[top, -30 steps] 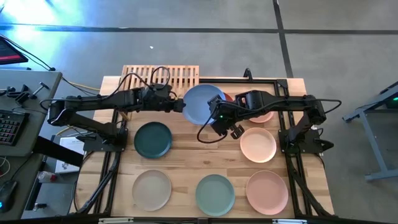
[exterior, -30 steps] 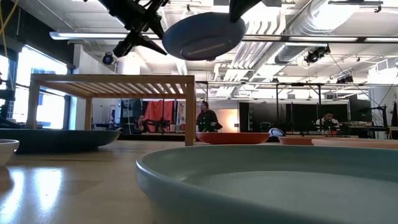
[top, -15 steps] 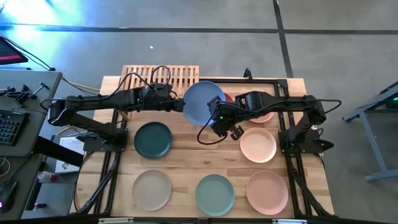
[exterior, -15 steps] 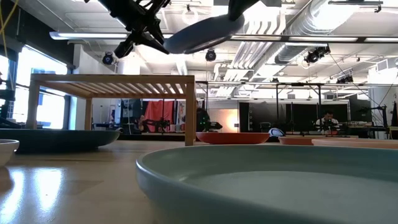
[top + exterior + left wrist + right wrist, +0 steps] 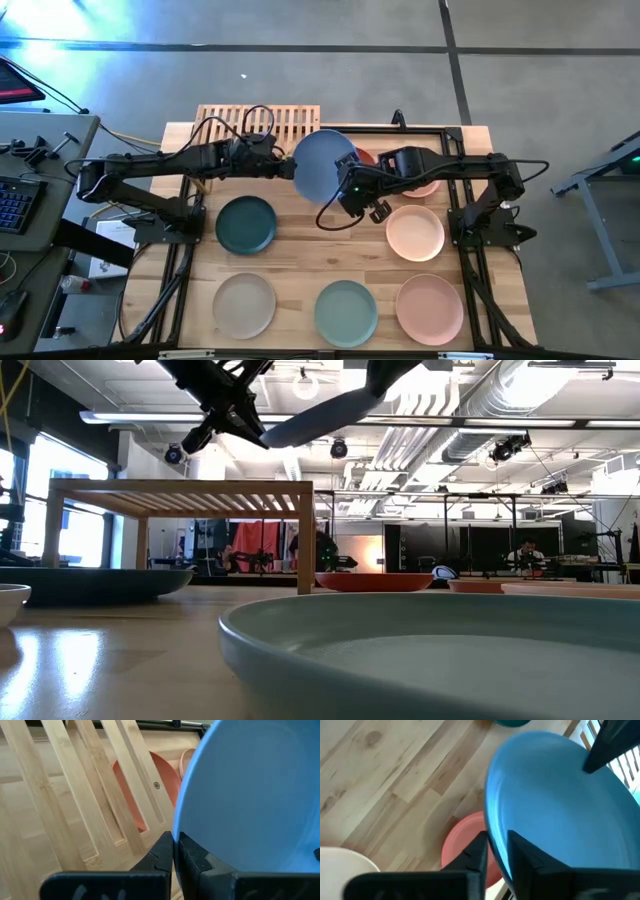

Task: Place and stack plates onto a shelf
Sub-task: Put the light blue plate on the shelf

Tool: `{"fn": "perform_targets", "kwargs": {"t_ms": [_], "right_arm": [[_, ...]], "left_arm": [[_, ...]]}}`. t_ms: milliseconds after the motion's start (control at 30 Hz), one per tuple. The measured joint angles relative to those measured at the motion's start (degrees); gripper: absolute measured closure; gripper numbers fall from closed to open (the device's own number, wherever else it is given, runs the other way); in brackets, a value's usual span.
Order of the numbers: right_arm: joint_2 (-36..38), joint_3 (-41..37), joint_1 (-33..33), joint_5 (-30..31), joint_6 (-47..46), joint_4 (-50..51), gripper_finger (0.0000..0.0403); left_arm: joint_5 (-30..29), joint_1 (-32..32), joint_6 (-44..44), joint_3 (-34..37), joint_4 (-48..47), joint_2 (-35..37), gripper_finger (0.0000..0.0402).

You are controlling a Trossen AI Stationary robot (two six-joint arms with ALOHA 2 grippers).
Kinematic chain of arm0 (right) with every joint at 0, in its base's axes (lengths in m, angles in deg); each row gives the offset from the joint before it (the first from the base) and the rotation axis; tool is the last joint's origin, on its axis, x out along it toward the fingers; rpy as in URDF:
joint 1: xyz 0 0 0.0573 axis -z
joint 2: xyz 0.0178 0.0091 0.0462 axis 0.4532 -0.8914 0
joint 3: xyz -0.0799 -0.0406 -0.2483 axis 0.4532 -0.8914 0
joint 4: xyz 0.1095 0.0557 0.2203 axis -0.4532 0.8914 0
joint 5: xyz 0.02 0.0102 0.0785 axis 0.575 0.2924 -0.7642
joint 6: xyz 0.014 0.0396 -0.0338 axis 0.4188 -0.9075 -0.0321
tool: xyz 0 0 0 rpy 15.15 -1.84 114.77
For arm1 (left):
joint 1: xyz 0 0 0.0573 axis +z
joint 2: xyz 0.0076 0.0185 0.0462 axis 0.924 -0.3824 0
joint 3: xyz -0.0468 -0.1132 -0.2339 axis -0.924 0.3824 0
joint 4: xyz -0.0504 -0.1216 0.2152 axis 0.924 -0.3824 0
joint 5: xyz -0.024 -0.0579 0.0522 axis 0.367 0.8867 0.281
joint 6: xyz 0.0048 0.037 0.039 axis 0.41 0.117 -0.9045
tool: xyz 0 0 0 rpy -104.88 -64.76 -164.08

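Plate first: the blue plate (image 5: pixel 323 165) hangs tilted in the air above the surface (image 5: pixel 300 262), between my two arms, just beside the shelf (image 5: pixel 258 124). My left jaws (image 5: pixel 174 854) are clamped tight on its rim on the shelf side. My right jaws (image 5: pixel 496 851) straddle the opposite rim, their fingers a little apart on either side of it; whether they press it I cannot tell. Under the plate lies the red plate (image 5: pixel 366 157), partly hidden, with a pink plate (image 5: pixel 425 186) near it under my right arm. On the surface rest the teal plate (image 5: pixel 245 224), the beige plate (image 5: pixel 243 305), the green plate (image 5: pixel 346 311) and two more pink plates (image 5: pixel 415 232). The shelf's slats carry no plate.
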Motion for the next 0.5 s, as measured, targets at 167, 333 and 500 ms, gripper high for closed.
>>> {"fn": "perform_targets", "kwargs": {"t_ms": [167, 333, 500], "right_arm": [[0.17, 0.0, 0.03, 1.55, -1.62, -0.02, 0.0304], [0.99, 0.0, -0.04, 3.45, -3.23, 0.34, 0.0282], [2.39, 0.0, -0.04, 3.74, -4.21, 0.46, 0.0279]], "left_arm": [[0.77, 1.15, -1.05, 0.02, -2.1, 0.44, 0.0401], [1.35, 3.03, -1.87, 0.04, -4.39, 2.04, 0.0401], [0.87, 5.23, -2.27, 0.04, -7.35, 5.05, 0.0401]]}}
